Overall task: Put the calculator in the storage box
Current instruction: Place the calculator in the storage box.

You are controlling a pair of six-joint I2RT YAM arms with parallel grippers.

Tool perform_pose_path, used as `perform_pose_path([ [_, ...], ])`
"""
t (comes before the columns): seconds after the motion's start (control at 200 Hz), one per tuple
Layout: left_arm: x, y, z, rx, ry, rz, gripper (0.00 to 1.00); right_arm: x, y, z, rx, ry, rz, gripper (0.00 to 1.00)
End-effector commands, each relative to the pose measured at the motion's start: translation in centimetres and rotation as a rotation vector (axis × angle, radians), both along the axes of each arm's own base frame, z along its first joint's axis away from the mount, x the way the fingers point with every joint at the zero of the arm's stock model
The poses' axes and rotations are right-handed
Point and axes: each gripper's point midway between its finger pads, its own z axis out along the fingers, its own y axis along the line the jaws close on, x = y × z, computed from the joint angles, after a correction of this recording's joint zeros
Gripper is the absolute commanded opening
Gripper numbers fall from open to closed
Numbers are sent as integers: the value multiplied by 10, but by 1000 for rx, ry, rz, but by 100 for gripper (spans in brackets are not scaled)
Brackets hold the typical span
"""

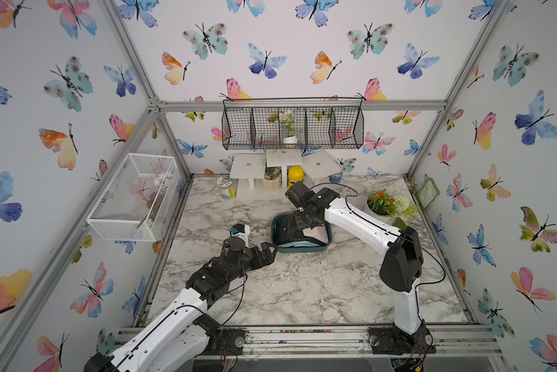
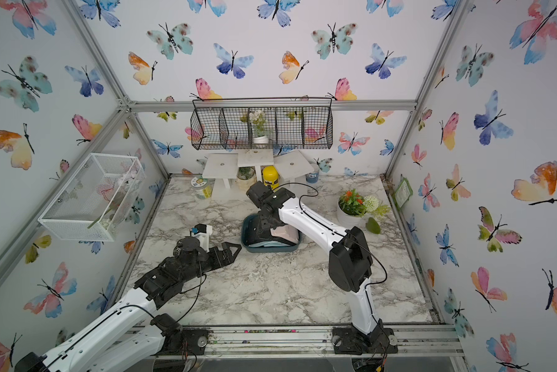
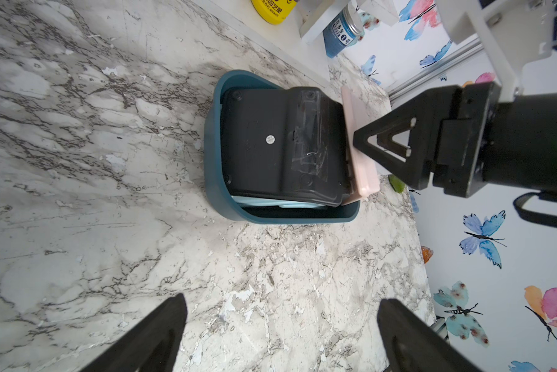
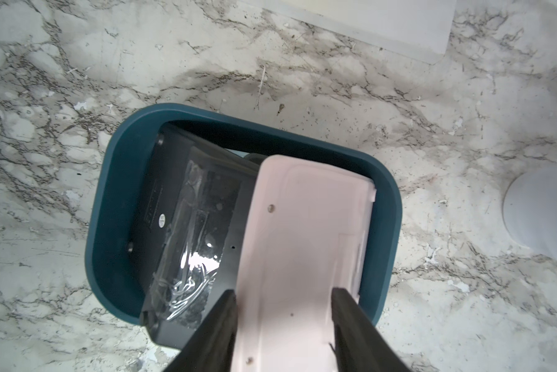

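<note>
The storage box (image 1: 302,250) (image 2: 270,249) (image 3: 225,206) (image 4: 109,206), a teal tub, sits mid-table. A black calculator (image 3: 264,141) (image 4: 180,209) lies in it back-up, over something light blue. A pink calculator (image 1: 319,235) (image 2: 285,233) (image 3: 362,164) (image 4: 302,225) stands tilted at the box's right end, leaning on the black one. My right gripper (image 4: 283,291) (image 1: 299,224) is shut on it, one finger against each long side. My left gripper (image 1: 272,249) (image 2: 235,249) (image 3: 282,302) hovers open and empty over the bare table, just left of the box.
A white wire basket (image 1: 132,196) hangs on the left wall and a black wire basket (image 1: 293,128) on the back wall. White stands, jars and a yellow can (image 1: 295,175) line the back edge. A flower pot (image 1: 383,204) stands at the right.
</note>
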Motion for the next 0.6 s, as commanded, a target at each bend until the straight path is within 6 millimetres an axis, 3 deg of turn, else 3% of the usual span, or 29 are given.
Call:
perform_pose_path([
  [0.0,-3,-2,-1,-2,4,-18,99,-5,5,18,52,-20,21,57],
  [0.18,-2,-3,3,-5,-2,-23,99,-6,3,30,74,-39,22,65],
  [0.28,-1,-3,7,-1,-8,-22,99,-8,1,37,85,-50,21,78],
  [0.355,-1,-2,11,4,-14,-21,99,-10,-1,42,101,-63,22,98],
  [0.596,-1,5,31,23,-52,0,99,-23,-11,67,167,-109,38,98],
])
